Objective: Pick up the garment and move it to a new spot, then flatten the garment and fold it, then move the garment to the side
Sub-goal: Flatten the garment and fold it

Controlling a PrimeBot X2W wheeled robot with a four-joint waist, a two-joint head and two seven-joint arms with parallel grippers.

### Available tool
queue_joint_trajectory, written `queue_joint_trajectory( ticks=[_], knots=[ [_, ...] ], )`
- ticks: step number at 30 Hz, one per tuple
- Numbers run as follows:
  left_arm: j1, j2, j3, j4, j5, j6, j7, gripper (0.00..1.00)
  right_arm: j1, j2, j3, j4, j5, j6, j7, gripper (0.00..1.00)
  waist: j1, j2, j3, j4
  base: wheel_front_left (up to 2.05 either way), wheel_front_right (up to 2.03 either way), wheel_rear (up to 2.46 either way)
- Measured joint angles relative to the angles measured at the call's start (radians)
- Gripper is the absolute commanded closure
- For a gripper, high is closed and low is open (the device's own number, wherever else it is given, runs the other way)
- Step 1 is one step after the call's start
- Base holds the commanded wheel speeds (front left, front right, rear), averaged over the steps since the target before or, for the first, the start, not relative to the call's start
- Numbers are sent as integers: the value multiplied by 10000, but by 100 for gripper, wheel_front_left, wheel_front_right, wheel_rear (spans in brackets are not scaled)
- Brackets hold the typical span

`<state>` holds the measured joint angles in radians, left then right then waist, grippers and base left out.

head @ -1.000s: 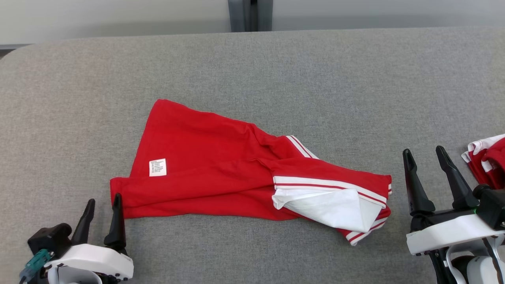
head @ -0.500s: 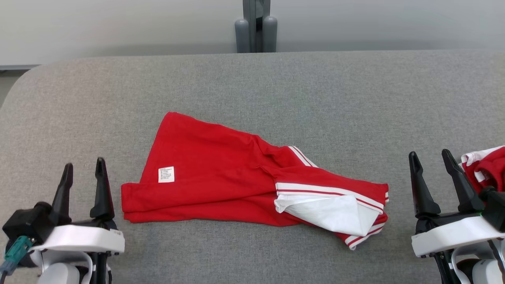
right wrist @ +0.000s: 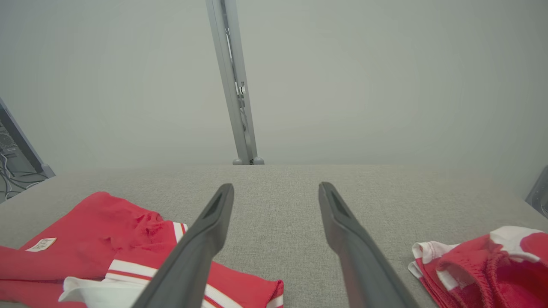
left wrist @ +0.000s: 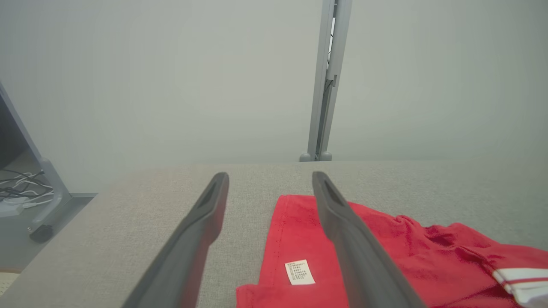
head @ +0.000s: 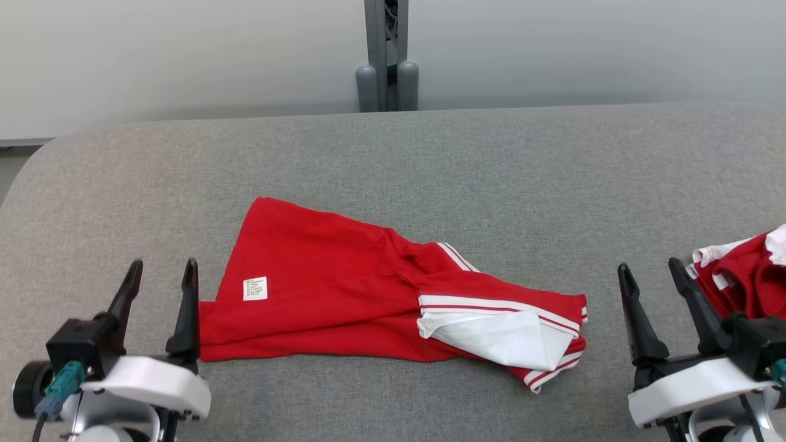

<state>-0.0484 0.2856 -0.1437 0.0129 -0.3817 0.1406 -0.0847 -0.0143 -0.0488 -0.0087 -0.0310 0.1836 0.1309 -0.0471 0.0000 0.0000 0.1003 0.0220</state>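
A red garment [head: 344,301] with white stripes and a white inner flap [head: 503,334] lies loosely folded in the middle of the grey table [head: 430,166]. A small white label [head: 255,288] sits near its left end. My left gripper [head: 161,275] stands open at the garment's left edge, its right finger beside the cloth, nothing between the fingers. In the left wrist view the garment [left wrist: 385,252] lies under and right of that gripper [left wrist: 269,179]. My right gripper [head: 649,273] is open, off the garment's right end. In the right wrist view this gripper [right wrist: 276,190] hangs over bare table, the garment [right wrist: 107,239] to its left.
A second red and white garment [head: 740,276] lies bunched at the table's right edge, close beside my right gripper, also seen in the right wrist view as a crumpled heap [right wrist: 483,265]. A grey post [head: 385,55] rises behind the table's far edge. Cables [left wrist: 17,192] lie on the floor at left.
The head camera has tilted, so the whole picture sits lower. My left gripper has come back in toward the garment's left edge; the garment itself lies as before.
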Motion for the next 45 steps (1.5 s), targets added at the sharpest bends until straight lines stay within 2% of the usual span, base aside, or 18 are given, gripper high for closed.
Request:
queue_joint_trajectory(
  ticks=[13,31,45],
  knots=[
    [1230,395,-242,-1043,61,418,1440,0,801,0,123,-462,6,0,383,0,0,0,-247,-35,0,0,0],
    [1246,541,-334,-1406,42,543,1705,0,791,-4,261,-642,4,0,606,0,0,0,-145,38,0,0,0],
    [646,811,-834,-871,-876,-215,3611,0,548,-128,1597,-320,44,0,2165,0,0,0,248,138,0,0,0]
  ],
)
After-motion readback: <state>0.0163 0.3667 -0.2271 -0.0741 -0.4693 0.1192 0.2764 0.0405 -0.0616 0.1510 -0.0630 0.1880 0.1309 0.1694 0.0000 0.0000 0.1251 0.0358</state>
